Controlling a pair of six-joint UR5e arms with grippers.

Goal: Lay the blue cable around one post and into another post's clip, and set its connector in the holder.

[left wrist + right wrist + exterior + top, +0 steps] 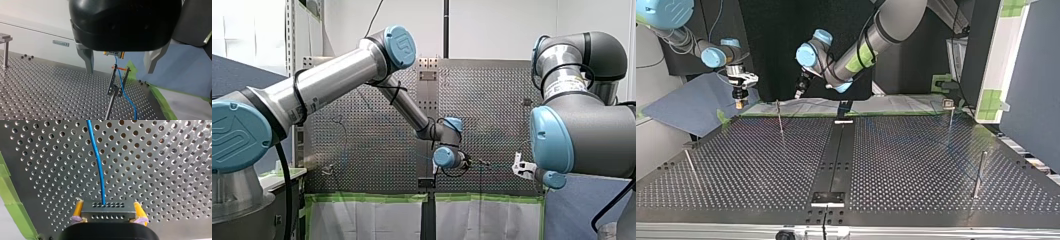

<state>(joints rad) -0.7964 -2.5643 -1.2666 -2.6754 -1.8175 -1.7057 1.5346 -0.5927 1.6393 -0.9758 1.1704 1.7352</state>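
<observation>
Connector [108, 212] sits clamped between my right tool's [108, 206] yellow pads [78, 209], blue cable [97, 162] running ahead. My left tool [120, 71] gapes wide, the cable's clip [113, 87] ahead of it.

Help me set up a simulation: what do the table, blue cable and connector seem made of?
Table: metal sheet, dull grey sheen around punched holes.
Blue cable: likely plastic-sheathed, smooth, bends softly.
Connector: probably moulded plastic, matte dark grey, rows of small sockets.

My left gripper [120, 72] holds its jaws spread; my right gripper [108, 206] clamps the connector [107, 213].
</observation>
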